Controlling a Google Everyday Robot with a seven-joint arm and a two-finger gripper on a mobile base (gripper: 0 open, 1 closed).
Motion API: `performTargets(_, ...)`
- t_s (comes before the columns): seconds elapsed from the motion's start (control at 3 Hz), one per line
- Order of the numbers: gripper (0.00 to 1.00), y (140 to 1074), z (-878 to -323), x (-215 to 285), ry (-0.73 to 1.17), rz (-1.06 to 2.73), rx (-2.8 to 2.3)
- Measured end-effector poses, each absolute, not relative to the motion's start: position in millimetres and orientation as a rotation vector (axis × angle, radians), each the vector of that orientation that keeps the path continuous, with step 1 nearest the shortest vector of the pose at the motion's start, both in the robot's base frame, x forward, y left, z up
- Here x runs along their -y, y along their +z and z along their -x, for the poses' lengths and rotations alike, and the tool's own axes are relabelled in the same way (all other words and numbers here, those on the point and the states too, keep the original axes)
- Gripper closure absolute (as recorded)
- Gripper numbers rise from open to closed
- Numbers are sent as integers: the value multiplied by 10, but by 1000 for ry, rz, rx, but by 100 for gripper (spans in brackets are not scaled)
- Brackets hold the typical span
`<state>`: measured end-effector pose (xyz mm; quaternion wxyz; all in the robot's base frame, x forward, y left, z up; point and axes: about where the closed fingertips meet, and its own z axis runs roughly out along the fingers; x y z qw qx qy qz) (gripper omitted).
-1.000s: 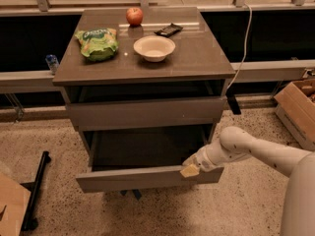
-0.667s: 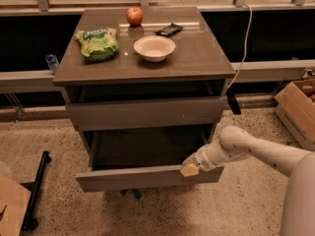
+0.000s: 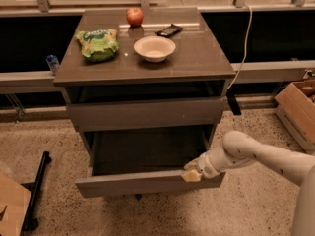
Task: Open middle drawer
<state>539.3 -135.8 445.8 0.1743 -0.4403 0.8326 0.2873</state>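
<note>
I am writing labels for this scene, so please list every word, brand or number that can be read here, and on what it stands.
Nothing here can be read with certainty.
Green bag: white lettering, too blurred to read.
Dark packet: no readable text.
Blue bottle: label too small to read.
Middle drawer, and the gripper at its front edge: no text visible.

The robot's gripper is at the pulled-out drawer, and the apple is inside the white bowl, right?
Not quite. The camera view shows the gripper at the pulled-out middle drawer, but the apple sits on the cabinet top behind the white bowl.
</note>
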Motion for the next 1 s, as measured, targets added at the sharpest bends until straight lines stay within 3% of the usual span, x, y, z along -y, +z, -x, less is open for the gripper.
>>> performTargets(0.33,5,4451,-5420,1349,813,1258,-2363)
performTargets(1.0,0,4323,-5302,1366,825,1312,-2433)
